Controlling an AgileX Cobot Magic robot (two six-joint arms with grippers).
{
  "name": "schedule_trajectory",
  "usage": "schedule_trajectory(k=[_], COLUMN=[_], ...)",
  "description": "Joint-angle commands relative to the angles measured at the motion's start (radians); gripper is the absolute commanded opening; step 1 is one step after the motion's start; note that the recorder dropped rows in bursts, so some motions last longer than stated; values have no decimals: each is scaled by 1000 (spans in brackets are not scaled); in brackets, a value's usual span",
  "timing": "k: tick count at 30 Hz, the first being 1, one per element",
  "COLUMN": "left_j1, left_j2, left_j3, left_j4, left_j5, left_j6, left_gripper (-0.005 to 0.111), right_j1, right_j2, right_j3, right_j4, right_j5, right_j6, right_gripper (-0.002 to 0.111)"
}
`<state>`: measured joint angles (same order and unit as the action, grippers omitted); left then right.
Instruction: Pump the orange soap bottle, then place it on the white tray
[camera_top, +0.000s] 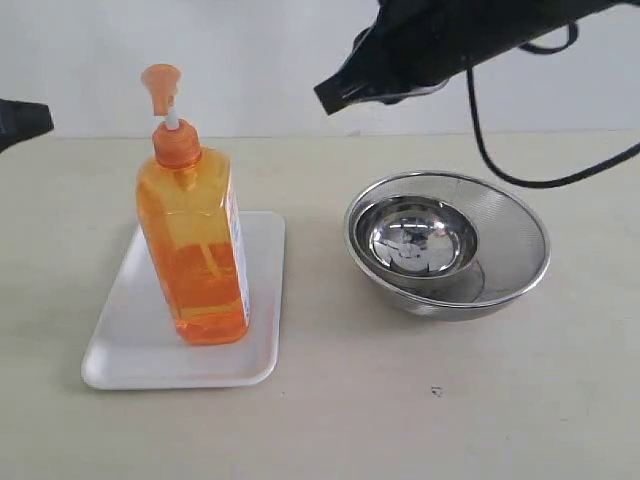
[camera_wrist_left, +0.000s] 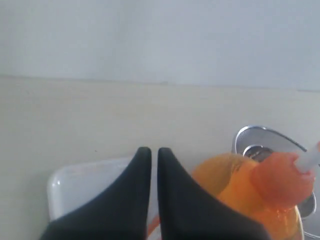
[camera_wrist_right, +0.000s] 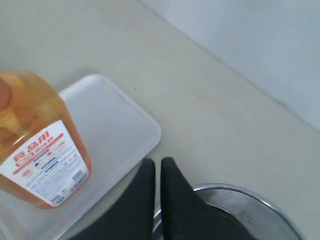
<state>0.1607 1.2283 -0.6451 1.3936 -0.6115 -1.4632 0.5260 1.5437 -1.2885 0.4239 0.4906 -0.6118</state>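
Fingers: left fingers (camera_wrist_left: 132, 200) and right fingers (camera_wrist_right: 177, 200) were pressed together, empty.
Risk: we feared the right arm (camera_top: 450, 40) could tip the orange soap bottle (camera_top: 195, 250) off the white tray (camera_top: 130, 340).

The only print is on the white-and-red label (camera_wrist_right: 44, 167) of the orange soap bottle (camera_wrist_right: 30, 107), seen from the right wrist view. Large red Chinese characters across its top appear to read "食品用". The red banner and small blue lines beneath are too blurred to read, as is a small square code.
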Motion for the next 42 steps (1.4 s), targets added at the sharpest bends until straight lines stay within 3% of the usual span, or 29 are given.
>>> schedule_trajectory(k=[1, 9, 15, 23, 42], left_j1=[3, 3, 3, 3, 3], left_j2=[-125, -269, -284, -284, -284], left_j3=[6, 23, 98, 147, 147], left_j4=[-18, -8, -8, -6, -6], left_j5=[72, 97, 136, -25, -25], left_j6=[-7, -28, -33, -35, -31], left_gripper=[5, 5, 5, 5, 5], right_j1=[-8, -8, -8, -8, -8], right_j2=[-147, -427, -622, -780, -812], right_j3=[80, 294, 399, 407, 407], right_j4=[-227, -523, -691, -689, -691], right_j5=[-63, -142, -106, 22, 26], right_j6=[203, 508, 624, 714, 738], right_gripper=[0, 0, 0, 0, 0])
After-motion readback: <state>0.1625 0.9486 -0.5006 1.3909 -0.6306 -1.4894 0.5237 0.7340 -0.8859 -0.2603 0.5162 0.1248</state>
